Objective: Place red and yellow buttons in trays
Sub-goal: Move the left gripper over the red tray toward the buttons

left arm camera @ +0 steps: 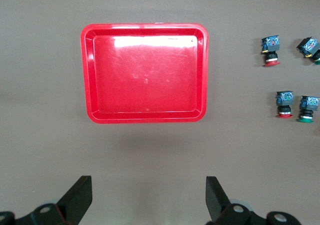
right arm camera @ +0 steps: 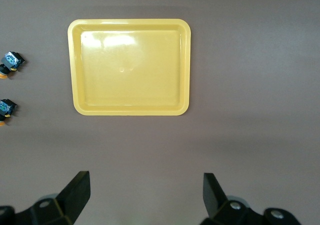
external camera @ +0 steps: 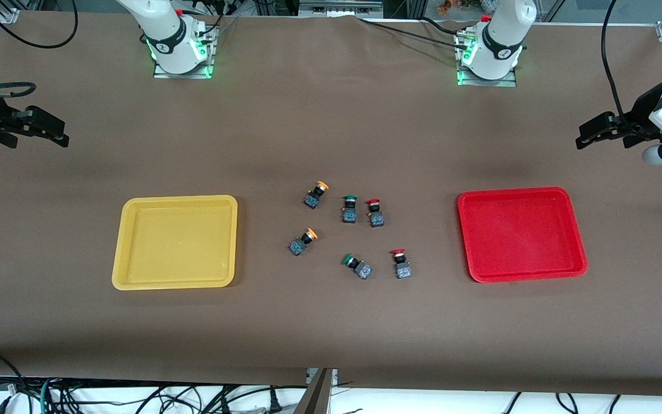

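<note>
Two yellow-capped buttons [external camera: 315,194] [external camera: 303,241] and two red-capped buttons [external camera: 374,212] [external camera: 401,263] lie mid-table between the trays. The yellow tray [external camera: 176,241] lies toward the right arm's end and holds nothing. The red tray [external camera: 520,233] lies toward the left arm's end and holds nothing. My left gripper [external camera: 582,138] is open and empty over the table at the left arm's end. Its wrist view shows its gripper [left arm camera: 148,182], the red tray [left arm camera: 145,72] and the red buttons [left arm camera: 271,50] [left arm camera: 284,104]. My right gripper [external camera: 62,133] is open and empty over the right arm's end. Its wrist view shows its gripper [right arm camera: 144,180], the yellow tray [right arm camera: 130,67] and the yellow buttons [right arm camera: 10,62] [right arm camera: 6,107].
Two green-capped switches [external camera: 349,208] [external camera: 357,265] lie among the buttons, one beside a red button, the other nearer the front camera. Brown cloth covers the table. The arm bases [external camera: 179,49] [external camera: 489,57] stand at the table's back edge.
</note>
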